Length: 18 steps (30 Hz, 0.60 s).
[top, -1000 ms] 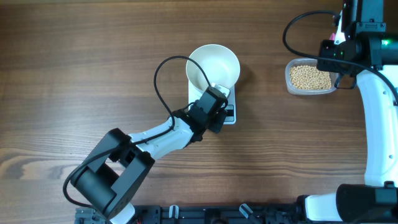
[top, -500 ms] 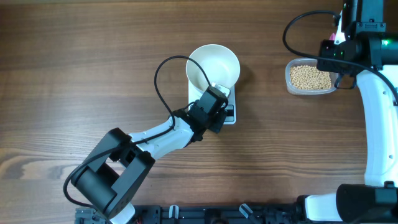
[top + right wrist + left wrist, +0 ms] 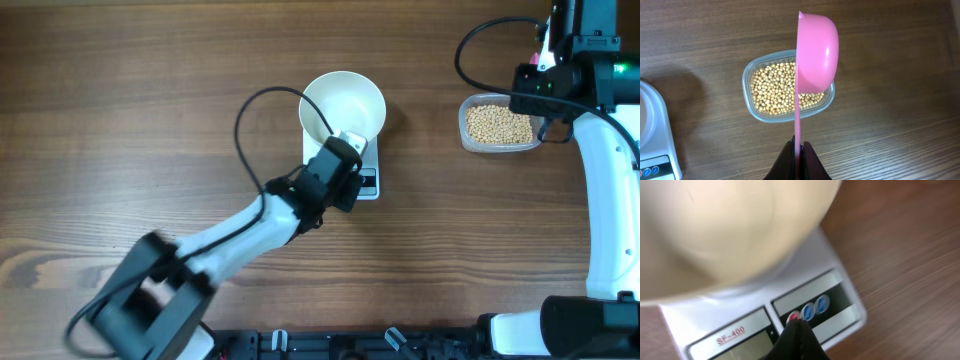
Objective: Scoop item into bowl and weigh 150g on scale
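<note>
1. Left claw, closed and empty, touched a button on the scale, apparently zeroing it; the empty bowl sat on the scale.
2. Right claw gripped a scoop over the beans, right of the scale.
3. Next, probably: a level scoopful.

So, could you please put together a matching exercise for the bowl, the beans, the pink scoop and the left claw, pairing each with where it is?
1. bowl
2. beans
3. pink scoop
4. left claw

A. in the clear tub
B. tip at the red button of the scale
C. standing on the scale
D. held in the right claw

Pairs: 1-C, 2-A, 3-D, 4-B.
</note>
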Each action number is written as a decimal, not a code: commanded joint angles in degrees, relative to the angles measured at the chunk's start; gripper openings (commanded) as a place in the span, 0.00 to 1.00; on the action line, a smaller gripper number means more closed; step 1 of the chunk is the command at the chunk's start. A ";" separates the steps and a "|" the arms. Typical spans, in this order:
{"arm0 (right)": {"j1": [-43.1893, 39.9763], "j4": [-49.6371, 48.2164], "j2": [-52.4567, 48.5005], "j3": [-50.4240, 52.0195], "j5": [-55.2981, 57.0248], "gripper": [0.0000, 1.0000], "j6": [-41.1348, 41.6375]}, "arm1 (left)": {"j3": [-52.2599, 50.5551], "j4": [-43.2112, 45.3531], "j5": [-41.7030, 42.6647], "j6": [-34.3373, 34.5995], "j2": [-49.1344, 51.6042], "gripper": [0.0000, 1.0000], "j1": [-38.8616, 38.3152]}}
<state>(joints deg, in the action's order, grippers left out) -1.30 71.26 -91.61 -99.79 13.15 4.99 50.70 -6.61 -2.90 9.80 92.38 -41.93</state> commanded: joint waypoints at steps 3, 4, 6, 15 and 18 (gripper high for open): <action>0.09 -0.70 -0.44 0.15 -1.36 0.04 -0.35 | 0.00 -1.18 1.97 7.48 -17.25 0.04 0.15; 0.09 -0.90 -0.44 0.15 -2.01 0.04 -0.35 | 0.00 -1.29 1.99 7.85 -19.91 0.04 0.44; 0.09 -1.29 -0.44 0.15 -3.21 0.04 -0.35 | 0.00 -1.90 1.46 9.35 -24.48 0.04 1.57; 0.09 -1.57 -0.42 0.15 -5.55 0.04 -0.66 | 0.00 -17.05 -11.82 16.61 -43.30 0.04 22.58; 0.09 -1.90 -0.42 0.15 -5.97 0.04 -1.44 | -0.02 -21.29 -11.74 16.65 -45.27 0.04 31.45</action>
<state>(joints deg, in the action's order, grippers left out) -1.30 69.80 -91.61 -99.79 8.75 4.82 50.78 -25.12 -10.98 24.40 49.30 -18.57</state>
